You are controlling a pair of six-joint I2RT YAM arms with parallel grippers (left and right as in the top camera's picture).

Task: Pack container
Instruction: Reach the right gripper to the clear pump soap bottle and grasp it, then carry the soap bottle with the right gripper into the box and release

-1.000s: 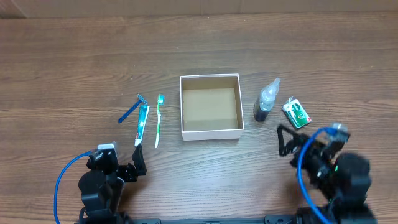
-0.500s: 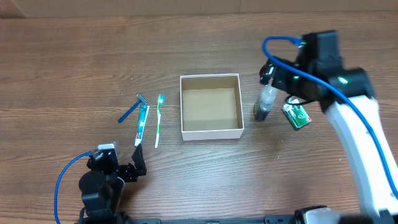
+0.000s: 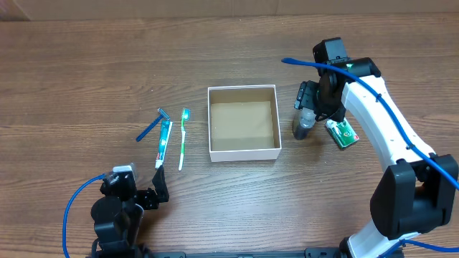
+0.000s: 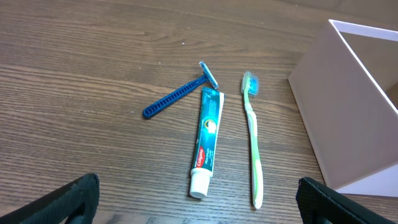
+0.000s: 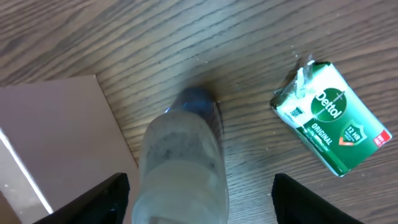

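The container, a white square box with a brown inside, sits at the table's middle; its wall shows in the left wrist view and the right wrist view. My right gripper is open, right above a small clear bottle with dark contents; in the right wrist view the bottle stands between the open fingers. A green soap packet lies right of the bottle. A toothbrush, toothpaste and blue razor lie left of the box. My left gripper is open and empty.
The wooden table's far edge runs along the top. A blue cable loops beside the left arm.
My right arm has swung from the near right up over the table and now hangs directly above the bottle. The left arm has not moved.
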